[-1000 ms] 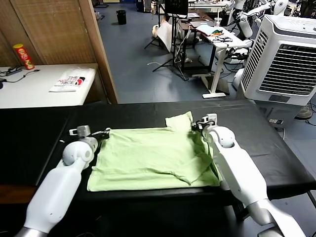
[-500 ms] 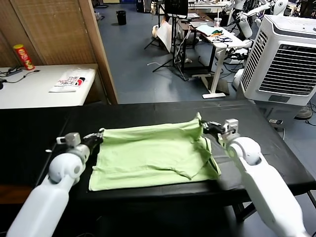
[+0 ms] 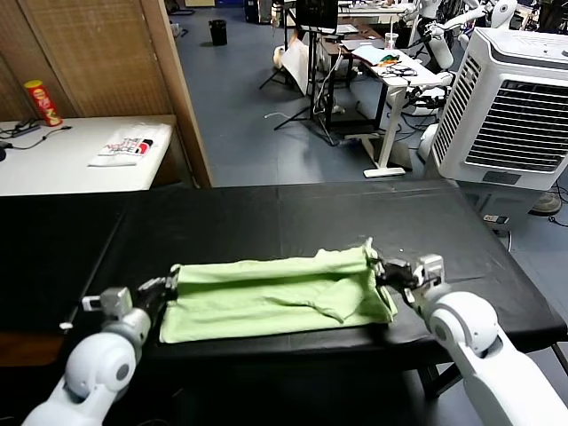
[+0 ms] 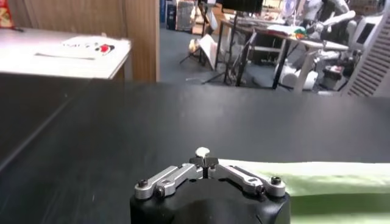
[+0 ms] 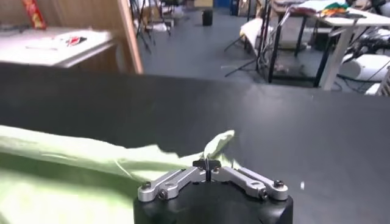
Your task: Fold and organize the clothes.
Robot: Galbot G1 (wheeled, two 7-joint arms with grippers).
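Across the near half of the black table cover (image 3: 293, 213) lies the pale green shirt (image 3: 275, 297), folded over on itself into a long band that runs from the robot's left to its right, close to the front edge. Its far edge is doubled back toward the robot, so 2 layers show, with a loose wrinkled flap near the right end.

At the band's left corner, the left gripper (image 3: 169, 282) has its fingers pressed together on the fabric, pinching the corner well above the cover. From the left wrist view, the left gripper's closed tips (image 4: 203, 157) meet at a point with the green cloth (image 4: 317, 182) stretching away beside them.

At the right corner, the right gripper (image 3: 377, 266) likewise pinches the shirt with fingers closed tight; the right wrist view shows a small peak of fabric (image 5: 218, 143) standing up from between the closed tips (image 5: 207, 164), with the rest of the cloth trailing off to one side.

Both white arms reach in from the near edge, 1 at each end of the shirt.

Beyond the table, a large white air cooler (image 3: 515, 98) stands at the right. A white side table (image 3: 80, 151) at the left carries a red-and-yellow can (image 3: 41, 100).
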